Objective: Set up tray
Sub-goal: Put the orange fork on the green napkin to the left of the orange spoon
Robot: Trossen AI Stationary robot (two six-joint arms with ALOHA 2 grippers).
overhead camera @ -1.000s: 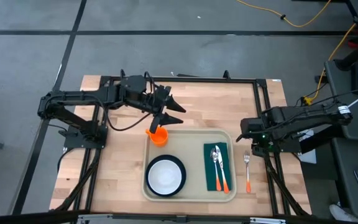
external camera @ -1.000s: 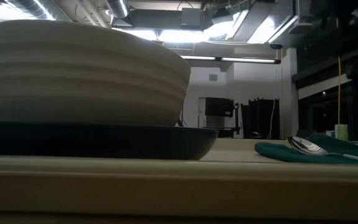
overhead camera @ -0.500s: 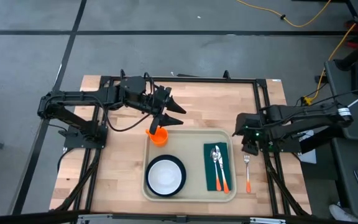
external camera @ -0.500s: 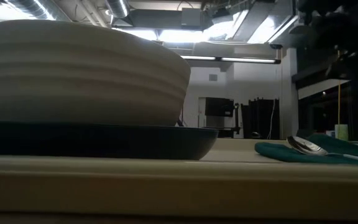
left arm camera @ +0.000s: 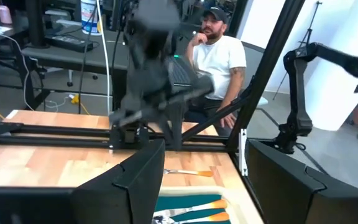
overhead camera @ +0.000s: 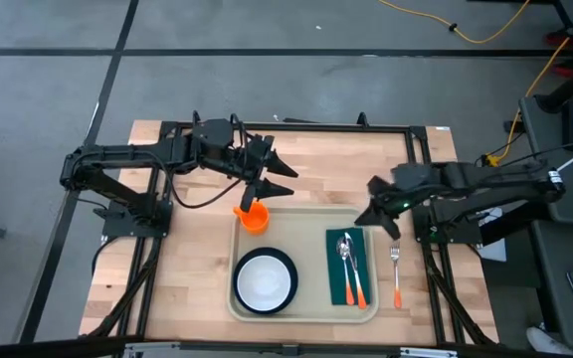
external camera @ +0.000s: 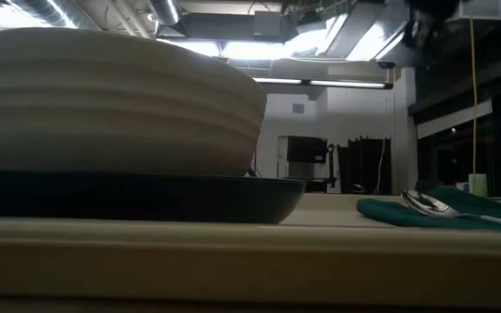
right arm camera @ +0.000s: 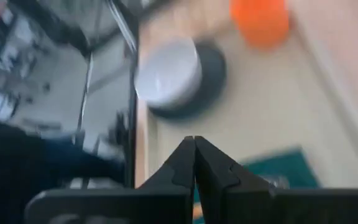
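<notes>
My right gripper (overhead camera: 371, 211) hangs clenched, fingers pressed together on nothing, over the far right corner of the tray (overhead camera: 306, 310), which lies on the desk (overhead camera: 187, 268) near its front edge. My left gripper (overhead camera: 279, 181) sits released high above the orange cup (overhead camera: 255, 217) at the tray's far left corner.

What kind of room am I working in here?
Probably a robotics lab or workshop: a bare concrete floor with a loose yellow cable, a framed wooden table, and a seated person among equipment racks beyond it.
</notes>
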